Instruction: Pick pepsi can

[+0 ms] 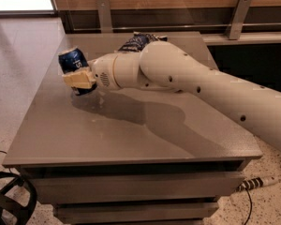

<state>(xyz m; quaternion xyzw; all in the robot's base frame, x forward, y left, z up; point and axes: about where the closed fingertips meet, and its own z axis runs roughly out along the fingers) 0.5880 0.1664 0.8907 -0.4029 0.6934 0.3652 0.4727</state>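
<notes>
The pepsi can [72, 60] is dark blue with white lettering and a silver top. It is tilted near the left edge of the grey table [131, 135]. My gripper [78, 78] is at the table's left side and is shut on the can. One beige finger [79, 80] lies across the can's front and the other is hidden behind it. The can's lower end shows just below the finger, close to the table top; I cannot tell whether it touches.
A blue-and-white snack bag [139, 40] lies at the back of the table, partly behind my white arm [187, 78]. A wall with metal brackets [104, 13] stands behind the table. Black gear [9, 200] sits on the floor at the lower left.
</notes>
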